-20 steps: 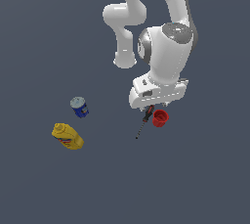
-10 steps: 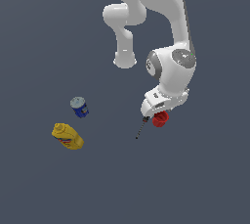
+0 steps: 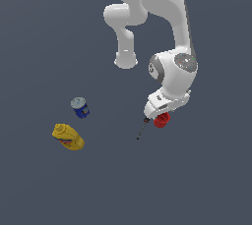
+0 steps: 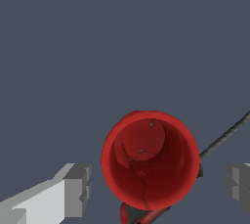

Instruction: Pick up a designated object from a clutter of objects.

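Grey floor; tool (image 4: 157, 187) straddles red cup (image 4: 150, 159) (wrist view).

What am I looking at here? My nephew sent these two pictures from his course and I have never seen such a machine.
It is a simulated white robot arm ending in a two-fingered gripper. One picture comes from a camera off the arm; the other from a camera on its wrist, looking down between the fingers. On the dark floor lie a red cup, a thin screwdriver beside it, a blue can and a yellow mustard bottle. The open gripper sits either side of the cup, not touching. Nothing is held.
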You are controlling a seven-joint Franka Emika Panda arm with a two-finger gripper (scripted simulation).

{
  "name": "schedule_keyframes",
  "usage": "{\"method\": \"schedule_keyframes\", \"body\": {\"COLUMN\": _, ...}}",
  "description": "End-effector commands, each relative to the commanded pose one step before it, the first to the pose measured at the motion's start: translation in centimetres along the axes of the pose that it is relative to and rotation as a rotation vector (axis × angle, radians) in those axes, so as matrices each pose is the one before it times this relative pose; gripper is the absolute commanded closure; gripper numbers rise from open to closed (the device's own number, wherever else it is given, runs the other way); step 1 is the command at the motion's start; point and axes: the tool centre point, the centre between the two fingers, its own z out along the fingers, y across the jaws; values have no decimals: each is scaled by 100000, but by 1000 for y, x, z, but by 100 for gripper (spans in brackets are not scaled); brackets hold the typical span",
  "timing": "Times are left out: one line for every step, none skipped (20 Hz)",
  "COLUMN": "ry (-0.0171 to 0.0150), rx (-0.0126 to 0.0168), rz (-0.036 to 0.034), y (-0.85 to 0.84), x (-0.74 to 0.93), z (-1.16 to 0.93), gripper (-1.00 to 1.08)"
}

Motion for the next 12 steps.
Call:
{"method": "schedule_keyframes", "body": {"ry": -40, "rx": 2, "rz": 13, "y": 9, "x": -27, "z": 419, "gripper": -92}}
{"method": "schedule_keyframes", "body": {"ry": 15, "rx": 8, "rz": -46, "y": -23, "x": -10, "z": 300, "gripper": -92}}
{"method": "schedule_keyframes", "body": {"ry": 0, "rx": 0, "rz": 0, "y": 1, "x": -14, "z": 374, "gripper": -92}}
{"method": "schedule_keyframes", "body": {"ry": 15, "rx": 10, "rz": -45, "y": -23, "x": -16, "z": 431, "gripper": -92}}
{"method": "schedule_keyframes", "body": {"ry": 15, "rx": 10, "rz": -45, "y": -22, "x": -17, "z": 493, "gripper": -92}}
{"method": "schedule_keyframes", "body": {"ry": 0, "rx": 0, "rz": 0, "y": 2, "x": -18, "z": 559, "gripper": -92}}
{"method": "schedule_keyframes", "body": {"ry": 17, "rx": 10, "rz": -45, "y": -22, "x": -12, "z": 527, "gripper": -92}}
{"method": "schedule_keyframes", "body": {"ry": 0, "rx": 0, "rz": 0, "y": 3, "x": -5, "z": 470, "gripper": -92}}
{"method": "schedule_keyframes", "body": {"ry": 20, "rx": 4, "rz": -44, "y": -21, "x": 3, "z": 393, "gripper": -92}}
{"method": "schedule_keyframes", "body": {"ry": 0, "rx": 0, "rz": 0, "y": 4, "x": 9, "z": 335, "gripper": -92}}
{"method": "schedule_keyframes", "body": {"ry": 0, "rx": 0, "rz": 0, "y": 4, "x": 15, "z": 268, "gripper": -92}}
{"method": "schedule_keyframes", "body": {"ry": 0, "rx": 0, "rz": 0, "y": 4, "x": 17, "z": 203, "gripper": -92}}
